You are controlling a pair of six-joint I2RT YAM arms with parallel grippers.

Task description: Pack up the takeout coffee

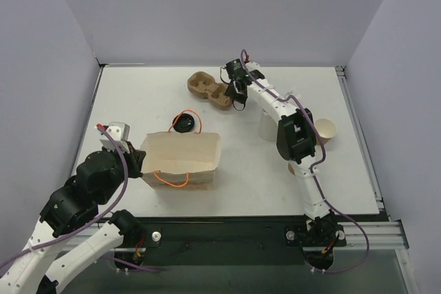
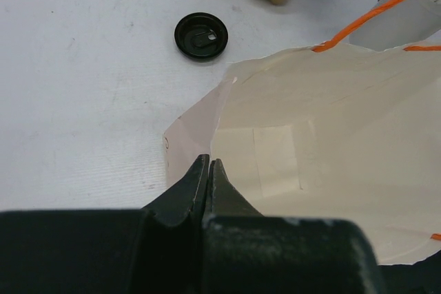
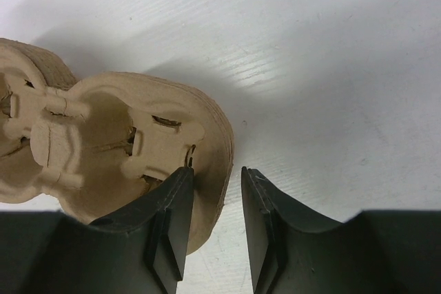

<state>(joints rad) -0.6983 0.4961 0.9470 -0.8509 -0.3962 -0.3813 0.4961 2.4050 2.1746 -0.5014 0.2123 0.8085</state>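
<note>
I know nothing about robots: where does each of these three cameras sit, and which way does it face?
Top view: above and behind the arms, looking down on the table; both arms show, with the left pincer and right pincer.
Left wrist: on the left arm, looking along its shut pincer into the paper bag.
Right wrist: on the right arm, looking down past its open pincer at the cup carrier.
Shared: top and left wrist both show the bag and black lid.
</note>
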